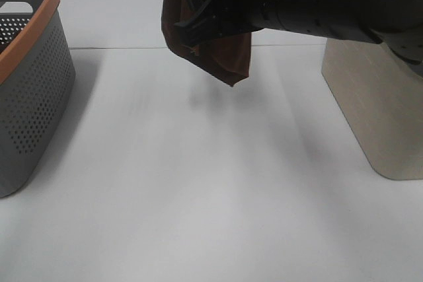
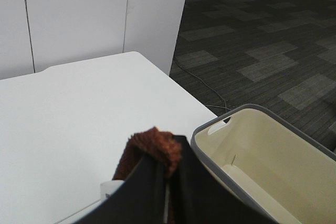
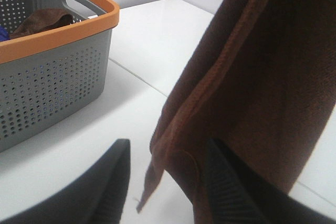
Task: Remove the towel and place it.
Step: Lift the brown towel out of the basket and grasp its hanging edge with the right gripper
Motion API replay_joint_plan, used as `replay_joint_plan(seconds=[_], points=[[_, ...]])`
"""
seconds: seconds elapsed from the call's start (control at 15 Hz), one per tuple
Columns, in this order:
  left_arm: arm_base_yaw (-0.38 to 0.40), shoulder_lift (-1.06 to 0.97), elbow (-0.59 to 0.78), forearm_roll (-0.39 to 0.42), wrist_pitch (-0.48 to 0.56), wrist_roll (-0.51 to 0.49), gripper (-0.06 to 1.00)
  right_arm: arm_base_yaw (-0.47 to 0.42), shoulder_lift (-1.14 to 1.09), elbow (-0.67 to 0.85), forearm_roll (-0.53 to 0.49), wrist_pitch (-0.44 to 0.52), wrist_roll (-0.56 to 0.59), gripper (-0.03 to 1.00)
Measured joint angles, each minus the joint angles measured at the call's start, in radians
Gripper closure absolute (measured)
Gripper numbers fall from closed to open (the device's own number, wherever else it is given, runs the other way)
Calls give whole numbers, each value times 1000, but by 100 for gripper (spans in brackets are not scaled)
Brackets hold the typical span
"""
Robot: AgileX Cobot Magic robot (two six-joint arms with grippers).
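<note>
The dark brown towel [image 1: 228, 54] hangs bunched in the air above the far middle of the white table [image 1: 198, 183]. My left gripper [image 2: 168, 174] is shut on its top fold [image 2: 152, 148]; this gripper does not show in the exterior view. My right arm reaches in from the right, and my right gripper [image 1: 192, 23] is open at the towel's lower left edge. In the right wrist view the towel [image 3: 252, 77] hangs close in front of the right gripper [image 3: 168, 182], its edge between the two spread fingers. A small pale tag shows.
A grey perforated basket with an orange rim [image 1: 33, 90] stands at the left edge; it [image 3: 52, 77] holds another brown cloth [image 3: 44, 19]. A beige basket [image 1: 380, 104] with a grey rim and a cream inside [image 2: 262, 150] stands at the right. The table's far edge drops to carpet.
</note>
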Motion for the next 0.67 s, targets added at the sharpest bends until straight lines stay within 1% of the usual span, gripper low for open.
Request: replay_joint_plan(seconds=[0.13, 0.27, 0.47, 0.67], points=[[0, 0, 0, -3, 0, 0, 93, 0, 36, -7, 0, 3, 39, 53], [0, 0, 0, -4, 0, 0, 93, 0, 64, -11, -21, 13, 94, 53], [0, 0, 0, -4, 0, 0, 93, 0, 75, -14, -94, 21, 184, 52], [0, 0, 0, -4, 0, 0, 93, 0, 76, -14, -151, 19, 238, 52]])
